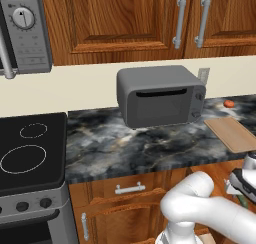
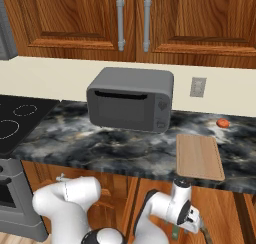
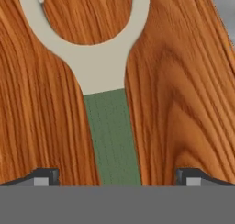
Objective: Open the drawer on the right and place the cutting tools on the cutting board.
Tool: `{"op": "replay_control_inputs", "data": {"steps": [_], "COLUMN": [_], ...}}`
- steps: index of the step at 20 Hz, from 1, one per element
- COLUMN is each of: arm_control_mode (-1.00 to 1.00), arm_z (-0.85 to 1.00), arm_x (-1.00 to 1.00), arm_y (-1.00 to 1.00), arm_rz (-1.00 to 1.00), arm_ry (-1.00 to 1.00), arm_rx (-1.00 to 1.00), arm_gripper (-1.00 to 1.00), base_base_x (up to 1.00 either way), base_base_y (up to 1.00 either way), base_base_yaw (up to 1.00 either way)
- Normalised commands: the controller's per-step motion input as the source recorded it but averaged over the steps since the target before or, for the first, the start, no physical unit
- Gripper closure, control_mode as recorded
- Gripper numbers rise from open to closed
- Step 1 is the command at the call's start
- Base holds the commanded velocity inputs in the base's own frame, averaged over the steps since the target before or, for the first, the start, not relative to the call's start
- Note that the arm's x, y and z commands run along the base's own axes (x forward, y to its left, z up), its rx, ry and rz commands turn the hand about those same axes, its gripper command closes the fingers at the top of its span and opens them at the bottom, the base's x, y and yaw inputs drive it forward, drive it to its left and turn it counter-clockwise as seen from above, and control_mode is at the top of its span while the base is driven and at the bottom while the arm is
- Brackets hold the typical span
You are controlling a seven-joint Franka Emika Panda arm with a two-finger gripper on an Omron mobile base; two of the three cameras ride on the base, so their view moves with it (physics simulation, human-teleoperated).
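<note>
A cutting tool with a green handle (image 3: 112,140) and a pale forked head (image 3: 98,67) lies on the light wood floor of the drawer (image 3: 188,81). My gripper (image 3: 117,177) is open right above it, one fingertip (image 3: 46,176) on each side of the green handle, not touching it. In the base views my hand (image 2: 182,213) reaches down below the counter edge at the right, with a bit of green (image 2: 175,233) beside it. The tan cutting board (image 1: 232,133) (image 2: 199,155) lies bare on the counter just above.
A grey toaster oven (image 1: 160,95) (image 2: 131,100) stands on the dark marble counter left of the board. A small red-orange round thing (image 1: 229,103) (image 2: 223,123) sits behind the board. A closed drawer with a silver bar handle (image 1: 130,189) is at the left, beside the stove (image 1: 30,148).
</note>
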Motion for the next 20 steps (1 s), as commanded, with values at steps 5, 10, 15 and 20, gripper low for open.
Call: {"op": "replay_control_inputs", "data": {"steps": [5,10,15,20], "arm_control_mode": [-1.0,-1.0,-1.0,-1.0], "arm_z": [-0.25,-0.18,-0.01,0.19], "arm_x": [0.0,0.0,0.0,-0.05], "arm_y": [0.0,0.0,0.0,0.0], "arm_rz": [0.07,0.05,0.0,0.0], "arm_ry": [-0.05,-0.02,0.0,-0.05], "arm_rx": [0.0,0.0,0.0,0.0], "arm_gripper": [-1.0,-1.0,1.0,1.0], "base_base_x": [0.0,0.0,0.0,0.0], "base_base_y": [0.0,0.0,0.0,0.0], "base_base_yaw": [0.0,0.0,0.0,0.0]}}
